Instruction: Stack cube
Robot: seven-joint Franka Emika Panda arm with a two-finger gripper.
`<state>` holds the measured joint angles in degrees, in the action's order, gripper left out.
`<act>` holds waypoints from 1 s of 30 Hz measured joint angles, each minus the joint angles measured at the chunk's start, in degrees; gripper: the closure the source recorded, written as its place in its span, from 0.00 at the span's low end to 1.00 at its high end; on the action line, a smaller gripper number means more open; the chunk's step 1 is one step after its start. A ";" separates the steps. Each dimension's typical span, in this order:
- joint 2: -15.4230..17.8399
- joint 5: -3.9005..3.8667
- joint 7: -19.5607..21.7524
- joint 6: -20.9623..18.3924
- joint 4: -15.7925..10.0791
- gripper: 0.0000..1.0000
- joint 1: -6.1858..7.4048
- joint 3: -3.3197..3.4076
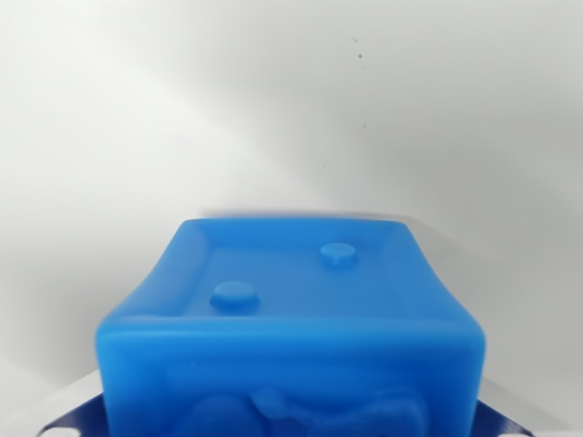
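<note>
You have one blue cube (pixel 291 319) filling the lower middle of the wrist view, very close to the camera. Its top face is a shallow recessed panel with two round studs: one toward the lower left of the panel, one toward the upper right. The front face, cut off by the bottom edge of the frame, carries a raised moulded shape you cannot read from here.

At the lower left and lower right corners, darker blue slivers (pixel 73 421) peek out from behind the cube. They are parts of the gripper's fingers, so do not count them as a second cube. The count stands at one cube seen for certain.

The gripper itself is barely in the frame. Only a bit of a finger shows on either side of the cube, so you cannot tell whether it is apart or clamped on the cube. Since the cube sits so close under the camera and dead centre, it probably lies right at the gripper, either held or just below it.

The cube looks square to the view, with no long axis to favour.

Beyond the cube, the table (pixel 291 109) is plain white, with only a couple of tiny dark specks (pixel 359 56) in the upper right. No stacking target shows anywhere on it.
</note>
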<state>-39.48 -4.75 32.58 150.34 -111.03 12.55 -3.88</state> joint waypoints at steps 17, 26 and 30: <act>5.27 0.08 -0.07 -3.73 -1.43 1.00 -0.28 -0.42; 8.41 0.29 -0.17 -5.55 -2.60 1.00 -0.58 -0.67; 9.06 0.43 -0.16 -5.25 -4.00 1.00 -0.87 -0.65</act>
<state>-30.42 -4.32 32.42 145.09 -115.03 11.68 -4.53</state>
